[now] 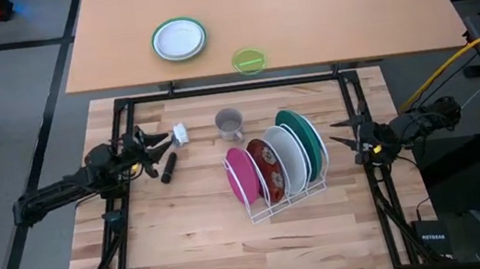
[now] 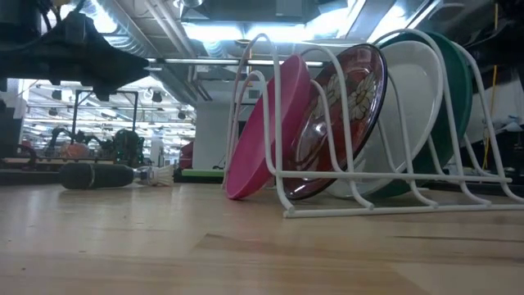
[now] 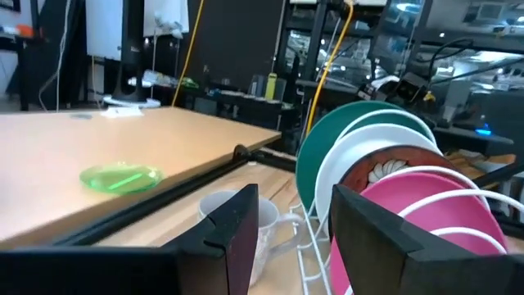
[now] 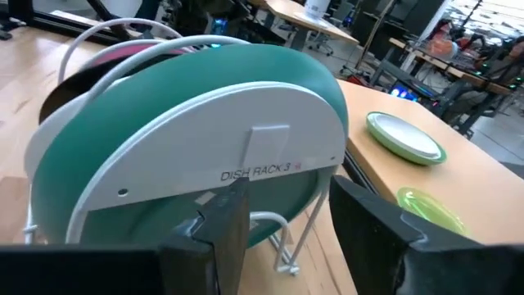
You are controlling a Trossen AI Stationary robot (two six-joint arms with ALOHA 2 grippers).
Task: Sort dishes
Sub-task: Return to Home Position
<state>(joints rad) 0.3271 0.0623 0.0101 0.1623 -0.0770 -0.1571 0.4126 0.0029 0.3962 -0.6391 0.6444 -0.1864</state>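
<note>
Sorting looks done: the pink plate (image 1: 240,177), dark red plate (image 1: 267,168), white plate (image 1: 287,156) and teal-green plate (image 1: 307,135) stand on edge in the white dish rack (image 1: 288,201) on the desk (image 1: 189,243). The step in hand is probably parking the arms, which calls only for backing clear of the rack. The left gripper (image 1: 160,145) hangs left of it and the right gripper (image 1: 340,133) just right, both open, empty and pointing inward.

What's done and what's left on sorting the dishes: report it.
Done: the pink plate, dark red plate, white plate and teal plate stand in the white rack. In hand: nothing; left gripper and right gripper are open, beside the rack. Left: nothing visible.
</note>
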